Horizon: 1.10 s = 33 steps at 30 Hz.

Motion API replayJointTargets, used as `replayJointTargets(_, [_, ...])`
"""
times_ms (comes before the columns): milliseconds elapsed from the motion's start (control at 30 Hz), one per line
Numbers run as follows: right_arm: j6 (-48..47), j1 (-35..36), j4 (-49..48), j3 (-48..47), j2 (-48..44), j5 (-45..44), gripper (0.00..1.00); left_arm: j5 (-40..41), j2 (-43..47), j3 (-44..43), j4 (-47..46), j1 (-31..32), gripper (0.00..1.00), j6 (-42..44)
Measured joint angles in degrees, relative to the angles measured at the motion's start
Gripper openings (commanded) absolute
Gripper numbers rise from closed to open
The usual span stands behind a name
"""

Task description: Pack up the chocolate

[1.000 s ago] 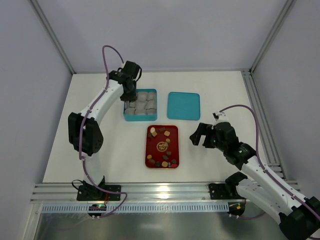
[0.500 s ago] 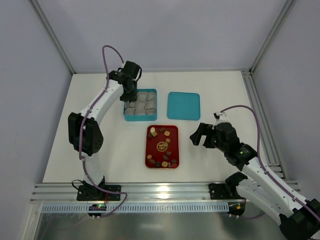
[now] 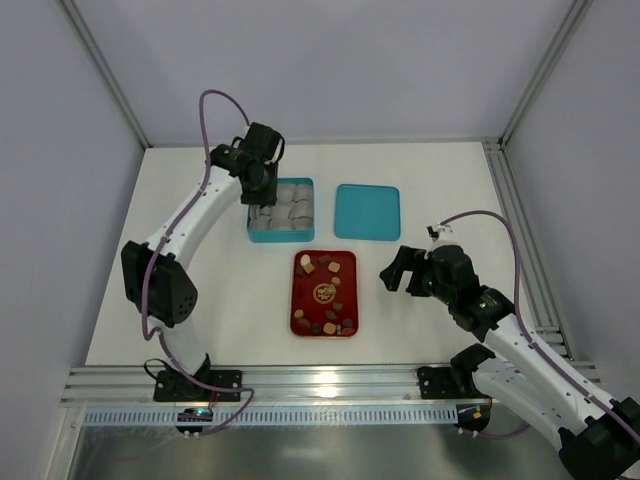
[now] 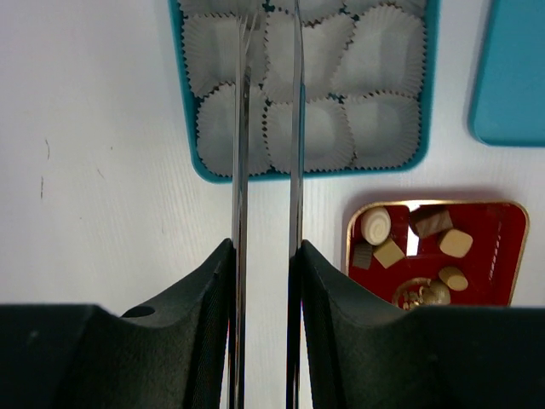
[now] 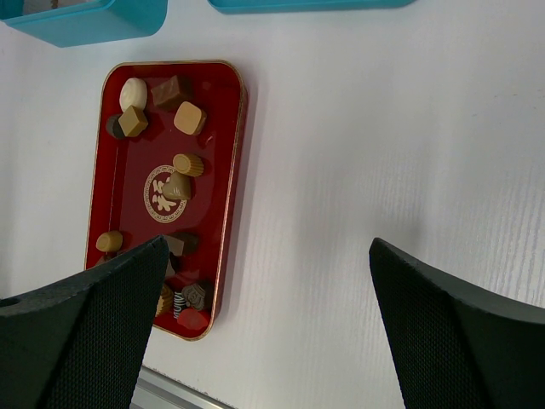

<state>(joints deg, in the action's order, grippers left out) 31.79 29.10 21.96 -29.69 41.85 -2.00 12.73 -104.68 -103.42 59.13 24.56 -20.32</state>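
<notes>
The chocolate [image 3: 322, 266] lies as several small brown, tan and cream pieces in a red tray [image 3: 296, 300]; the pieces also show in the right wrist view [image 5: 189, 118] and the left wrist view [image 4: 456, 243]. My left gripper [image 3: 263, 205] hangs over the left part of a teal box [image 3: 280, 240] lined with pale paper cups [image 4: 383, 128]. Its thin metal blades [image 4: 272, 13] stand a narrow gap apart with nothing between them. My right gripper [image 3: 393, 268] stands wide open and empty [image 5: 268, 247] over bare table, just right of the tray [image 5: 228, 196].
A teal lid [image 3: 367, 211] lies flat to the right of the box. The table is walled at the back and both sides by a metal frame, and a rail [image 3: 320, 380] runs along the near edge.
The left arm's elbow has swung left and its gripper has shifted slightly over the box, blades parting a little. The right arm has barely moved.
</notes>
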Motion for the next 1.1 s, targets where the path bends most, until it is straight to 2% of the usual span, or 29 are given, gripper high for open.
replayJointTargets(333, [-0.02, 0.00, 0.44, 0.00, 0.00, -0.02, 1.00, -0.15, 16.04, 10.78, 1.20, 12.02, 0.37, -1.70])
replayJointTargets(633, [0.02, 0.00, 0.42, 0.00, 0.00, -0.09, 1.00, 0.13, 21.38, 15.89, 4.31, 23.19, 0.38, -4.52])
replayJointTargets(800, [0.04, 0.00, 0.42, 0.00, 0.00, -0.20, 1.00, 0.59, 22.38, 20.02, 4.96, 25.64, 0.38, -5.05])
replayJointTargets(1100, [0.09, 0.00, 0.46, 0.11, -1.11, -0.31, 1.00, 0.07, 22.38, 25.79, 4.70, 26.45, 0.38, -5.25])
